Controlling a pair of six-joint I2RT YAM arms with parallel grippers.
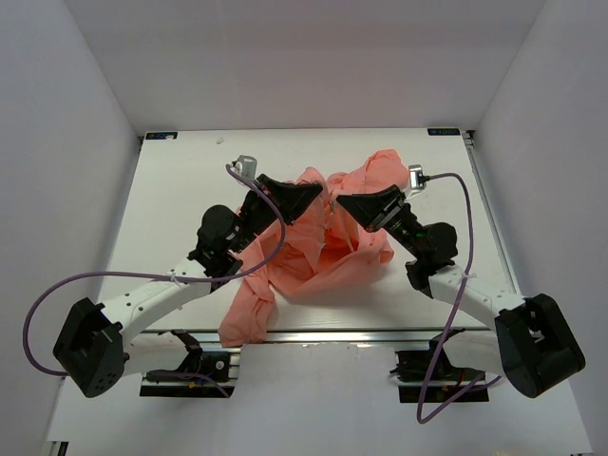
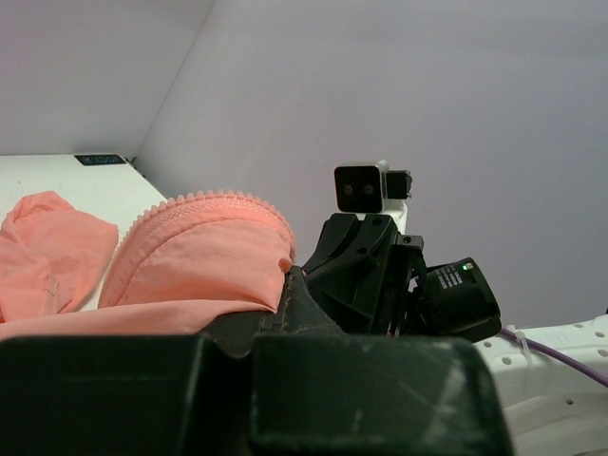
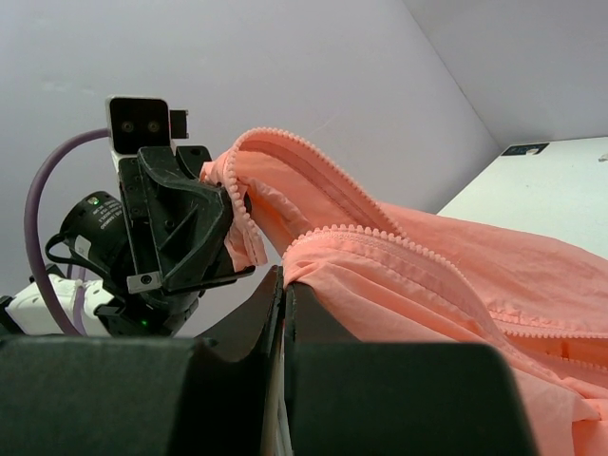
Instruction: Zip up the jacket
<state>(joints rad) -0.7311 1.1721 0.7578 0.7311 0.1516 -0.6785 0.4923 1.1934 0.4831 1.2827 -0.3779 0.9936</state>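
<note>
The salmon-pink jacket lies crumpled mid-table, with one part trailing to the front edge. My left gripper and right gripper meet tip to tip above it, each shut on a fold of the fabric. In the left wrist view the left gripper pinches a zipper-toothed edge of the jacket, with the right gripper facing it closely. In the right wrist view the right gripper holds another toothed edge of the jacket, and the left gripper opposite grips a raised zipper strip. The slider is visible between the gripper tips.
The white table is enclosed by pale walls at the back and both sides. A metal rail runs along the front edge. A purple cable loops off the left arm and another purple cable off the right.
</note>
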